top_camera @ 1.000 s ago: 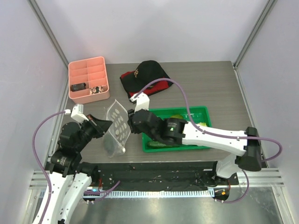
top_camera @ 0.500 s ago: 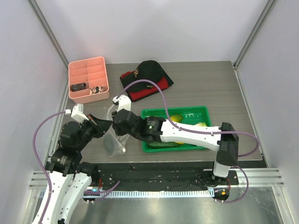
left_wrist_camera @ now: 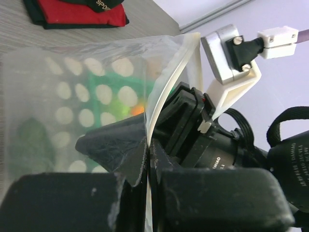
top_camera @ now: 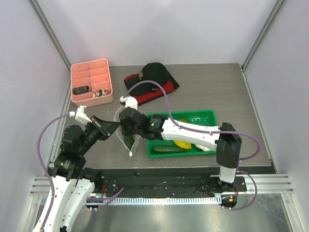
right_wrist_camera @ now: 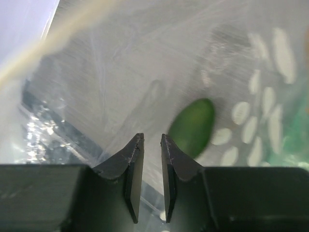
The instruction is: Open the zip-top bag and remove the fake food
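Two arms are working, and your right arm [top_camera: 193,135] lies across the one green tray [top_camera: 207,115], hiding part of it. One zip-top bag [left_wrist_camera: 58,96] stands just left of the tray. Your left gripper [left_wrist_camera: 147,150] pinches its white zip edge; your right gripper [right_wrist_camera: 151,145] is inside, fingers a thin slit apart. One green piece of fake food [right_wrist_camera: 192,126] is in the bag. One cucumber [top_camera: 169,149] and some yellow pieces [top_camera: 182,144] are in the tray. One pink box [top_camera: 91,82] and one cap [top_camera: 151,79] sit behind.

The right tool [right_wrist_camera: 149,137] swings left, off the green tray [top_camera: 200,114], and now pokes into the zip-top bag [right_wrist_camera: 120,72]. A green fake food piece [right_wrist_camera: 192,126] lies just ahead of its tips. The bag's mouth is spread open around the tool.
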Robot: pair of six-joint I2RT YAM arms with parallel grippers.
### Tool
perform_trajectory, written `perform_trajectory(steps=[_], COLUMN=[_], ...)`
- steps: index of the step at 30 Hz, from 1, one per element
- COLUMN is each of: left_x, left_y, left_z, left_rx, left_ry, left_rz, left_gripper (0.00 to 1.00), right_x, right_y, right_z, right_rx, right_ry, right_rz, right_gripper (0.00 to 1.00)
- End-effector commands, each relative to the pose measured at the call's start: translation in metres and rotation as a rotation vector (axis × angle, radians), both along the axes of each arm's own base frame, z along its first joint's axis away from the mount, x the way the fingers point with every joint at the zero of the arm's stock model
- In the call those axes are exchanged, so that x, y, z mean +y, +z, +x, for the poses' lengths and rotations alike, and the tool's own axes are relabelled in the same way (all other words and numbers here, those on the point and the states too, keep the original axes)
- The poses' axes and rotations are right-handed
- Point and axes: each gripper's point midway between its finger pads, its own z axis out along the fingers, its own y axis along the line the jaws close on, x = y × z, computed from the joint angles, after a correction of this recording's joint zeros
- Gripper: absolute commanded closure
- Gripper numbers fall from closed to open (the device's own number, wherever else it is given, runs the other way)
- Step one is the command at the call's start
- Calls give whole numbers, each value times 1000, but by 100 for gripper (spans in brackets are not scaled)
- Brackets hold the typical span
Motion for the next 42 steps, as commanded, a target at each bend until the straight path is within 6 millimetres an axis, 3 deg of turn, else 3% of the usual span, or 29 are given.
perform_trajectory(steps=[1, 3, 7, 14, 20, 22, 30, 37, 39, 40, 42], left_x=[-2, 4, 20, 24, 24, 24, 7, -7, -5, -3, 4], left_y=[17, 5, -40, -48, -44, -39, -21, 35, 41, 44, 34], left_z=[1, 2, -5, -16, -16, -17, -22, -32, -34, -35, -34], left_rx=[-68, -44, 56, 42, 36, 25, 8, -101, -108, -124, -101], left_ry=[-9, 22, 96, 113, 109, 106, 15, -76, -74, -68, -30], left_rz=[-29, -3, 67, 47, 49, 48, -11, -91, -77, -58, -25], left_gripper=[100, 100, 100, 100, 100, 100, 100, 100, 100, 100, 100], right_x=[3, 5, 3, -9, -21, -26, -16, -16, -22, -19, -31], right_y=[16, 9, -25, -74, -100, -103, -100, -74, -70, -58, -65], right_z=[-1, -3, -9, -31, -34, -33, -28, -21, -17, -11, -5], right_rx=[-12, 5, 42, 91, 98, 87, 60, -16, -61, -96, -122], right_ry=[24, 37, 59, 96, 89, 82, 82, 112, 137, 128, 134], right_rz=[10, -11, -91, -217, -277, -291, -239, -235, -303, -317, -427], right_gripper=[73, 71, 66, 53, 37, 36, 36, 37, 37, 36, 34])
